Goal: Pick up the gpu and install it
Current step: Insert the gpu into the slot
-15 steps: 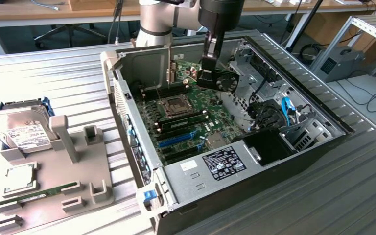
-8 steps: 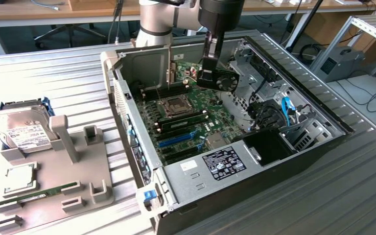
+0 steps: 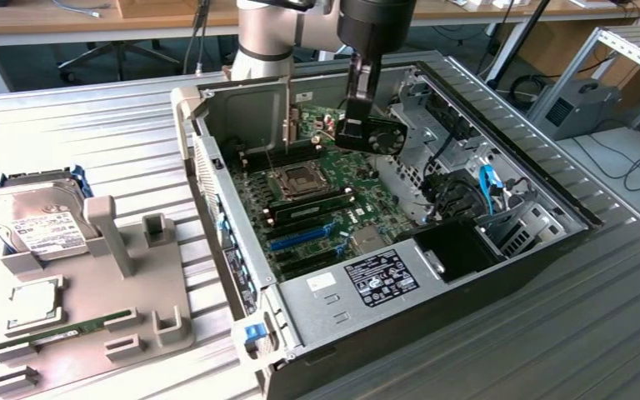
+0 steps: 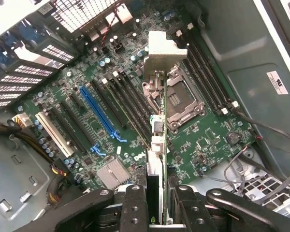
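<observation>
- The jaws are clenched on the gpu (image 4: 157, 142); in the wrist view two black fingers (image 4: 135, 205) press its two faces.
- One gpu: a thin card seen edge-on, with a dark board and a silver metal bracket (image 4: 162, 48) at the far end. In the exterior view a black cooler with a round fan (image 3: 383, 135) shows on one face.
- The card hangs clear above the one green motherboard (image 3: 342, 187), inside the one open computer case (image 3: 214, 167). In the exterior view it sits at about 2 o'clock from the single CPU socket (image 3: 297, 179).
- One long blue slot (image 4: 99, 113) lies on the board beside black slots.
- One labelled power supply (image 3: 382, 279) sits at 6 o'clock in the case.
- On the desk (image 3: 97, 125), at 8 o'clock from the case, one grey fixture (image 3: 131, 317) carries one hard drive (image 3: 37, 221), one square silver chip (image 3: 33, 304) and one green memory stick (image 3: 64, 331).
</observation>
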Action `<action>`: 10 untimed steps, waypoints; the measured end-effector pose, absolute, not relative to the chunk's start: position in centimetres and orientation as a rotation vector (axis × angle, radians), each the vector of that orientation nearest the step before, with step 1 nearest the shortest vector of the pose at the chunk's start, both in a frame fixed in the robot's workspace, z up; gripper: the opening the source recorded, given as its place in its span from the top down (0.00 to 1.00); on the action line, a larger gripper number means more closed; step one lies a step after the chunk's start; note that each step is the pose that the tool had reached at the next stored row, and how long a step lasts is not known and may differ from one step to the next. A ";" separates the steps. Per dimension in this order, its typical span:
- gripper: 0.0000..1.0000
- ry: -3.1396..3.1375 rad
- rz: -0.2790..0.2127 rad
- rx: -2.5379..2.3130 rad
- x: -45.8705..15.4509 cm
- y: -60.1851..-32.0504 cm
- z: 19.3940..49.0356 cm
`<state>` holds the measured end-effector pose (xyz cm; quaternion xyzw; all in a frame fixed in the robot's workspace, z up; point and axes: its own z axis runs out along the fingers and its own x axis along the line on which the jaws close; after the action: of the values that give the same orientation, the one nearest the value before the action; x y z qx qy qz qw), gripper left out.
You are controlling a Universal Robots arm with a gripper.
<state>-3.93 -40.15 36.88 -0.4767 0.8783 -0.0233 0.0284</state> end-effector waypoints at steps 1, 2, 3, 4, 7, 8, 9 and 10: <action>0.74 2.705 -0.072 -1.482 -3.9 -40.2 36.9; 0.74 2.700 -0.072 -1.490 -3.9 -40.2 36.9; 0.74 2.695 -0.072 -1.499 -3.9 -40.2 36.9; 0.74 2.692 -0.072 -1.504 -3.9 -40.2 36.9; 0.74 2.683 -0.072 -1.520 -3.9 -40.2 36.9; 0.74 2.679 -0.071 -1.527 -3.9 -40.2 36.9; 0.74 2.676 -0.071 -1.531 -3.9 -40.2 36.9; 0.74 2.673 -0.071 -1.538 -3.9 -40.2 36.9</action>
<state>-3.93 -40.15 36.85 -0.4983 0.8662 -0.0231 0.0287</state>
